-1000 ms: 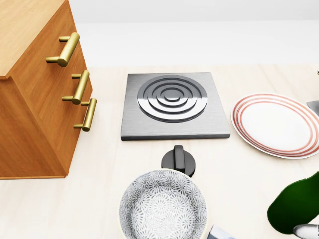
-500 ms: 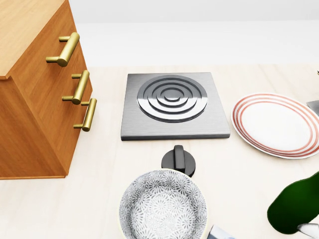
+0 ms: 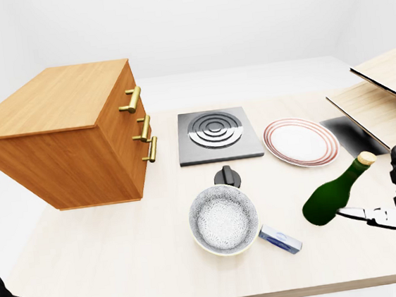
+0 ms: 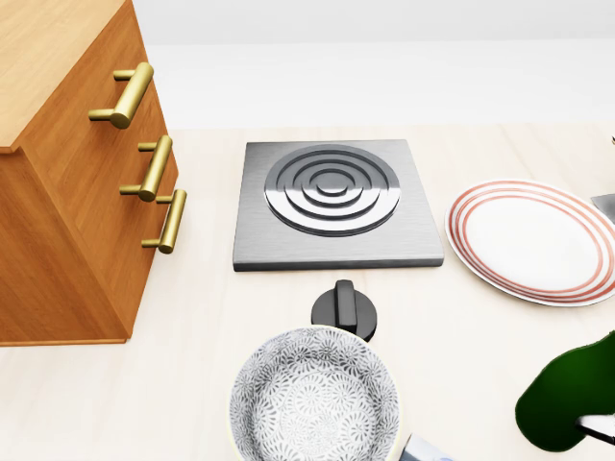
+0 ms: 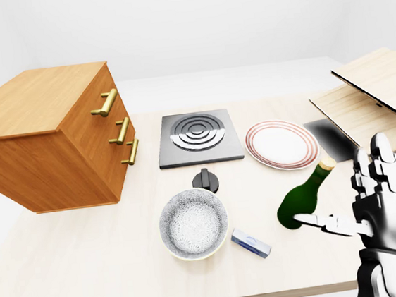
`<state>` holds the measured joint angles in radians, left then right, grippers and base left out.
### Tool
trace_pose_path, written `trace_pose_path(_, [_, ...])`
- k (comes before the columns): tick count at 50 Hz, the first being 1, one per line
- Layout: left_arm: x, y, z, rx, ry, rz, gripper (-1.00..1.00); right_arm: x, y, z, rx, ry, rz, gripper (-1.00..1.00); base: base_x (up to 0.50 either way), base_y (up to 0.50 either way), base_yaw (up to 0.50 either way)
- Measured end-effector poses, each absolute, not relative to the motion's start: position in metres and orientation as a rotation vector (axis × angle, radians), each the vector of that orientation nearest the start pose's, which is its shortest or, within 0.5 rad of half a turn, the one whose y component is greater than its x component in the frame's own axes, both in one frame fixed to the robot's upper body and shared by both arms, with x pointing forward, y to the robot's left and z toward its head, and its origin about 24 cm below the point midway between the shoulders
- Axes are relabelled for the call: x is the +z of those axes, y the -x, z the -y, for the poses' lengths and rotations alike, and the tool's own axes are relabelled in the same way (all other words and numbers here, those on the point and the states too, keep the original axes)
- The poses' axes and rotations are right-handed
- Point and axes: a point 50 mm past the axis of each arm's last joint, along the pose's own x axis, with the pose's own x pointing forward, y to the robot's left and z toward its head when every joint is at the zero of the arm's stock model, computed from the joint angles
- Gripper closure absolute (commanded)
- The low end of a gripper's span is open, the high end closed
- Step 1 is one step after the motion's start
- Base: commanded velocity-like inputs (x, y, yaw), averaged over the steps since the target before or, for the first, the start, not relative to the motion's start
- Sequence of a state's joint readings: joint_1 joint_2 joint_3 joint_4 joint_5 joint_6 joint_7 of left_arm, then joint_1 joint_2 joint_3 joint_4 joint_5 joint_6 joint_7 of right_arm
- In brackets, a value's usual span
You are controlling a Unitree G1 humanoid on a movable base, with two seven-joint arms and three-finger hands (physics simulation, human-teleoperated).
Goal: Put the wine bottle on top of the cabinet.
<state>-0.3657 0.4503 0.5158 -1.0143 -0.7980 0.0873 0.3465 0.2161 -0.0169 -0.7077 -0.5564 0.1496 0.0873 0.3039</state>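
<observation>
The right hand's (image 5: 377,204) fingers (image 5: 330,225) are spread, 1 reaching beside the upright wine bottle (image 5: 304,198) on the worktop (image 5: 90,266), ungrasped; lifting onto the cabinet (image 5: 41,101) remains.

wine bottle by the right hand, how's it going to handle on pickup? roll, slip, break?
The wine bottle stands upright on the table, neck toward the view's upper right, so a nudge would likely tip it over. Its glossy green body looks smooth, probably slippery for the right hand, whose fingers are open. It looks like rigid glass: likely heavy for its size, and breakable if dropped.
</observation>
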Motion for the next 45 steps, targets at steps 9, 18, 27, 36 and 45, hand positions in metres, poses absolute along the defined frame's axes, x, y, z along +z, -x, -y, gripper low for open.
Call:
trace_pose_path(9, [0.319, -0.132, -0.212, -0.006, 0.279, 1.298, -1.0, 0.112, -0.159, 0.296, -0.39, 0.12, 0.212, -1.0, 0.0, 0.0, 0.0])
trace_pose_path(18, [0.319, -0.133, -0.213, -0.002, 0.272, 1.296, -1.0, 0.097, -0.168, 0.301, -0.389, 0.081, 0.159, -1.0, 0.0, 0.0, 0.0])
trace_pose_path(27, [0.319, -0.134, -0.213, 0.002, 0.272, 1.296, -1.0, 0.096, -0.176, 0.303, -0.386, 0.08, 0.149, -1.0, 0.0, 0.0, 0.0])
trace_pose_path(36, [0.318, -0.136, -0.213, 0.005, 0.269, 1.293, -1.0, 0.099, -0.184, 0.303, -0.379, 0.089, 0.158, -1.0, 0.0, 0.0, 0.0])
trace_pose_path(45, [0.318, -0.136, -0.214, 0.008, 0.267, 1.292, -1.0, 0.092, -0.193, 0.303, -0.372, 0.074, 0.131, -1.0, 0.0, 0.0, 0.0])
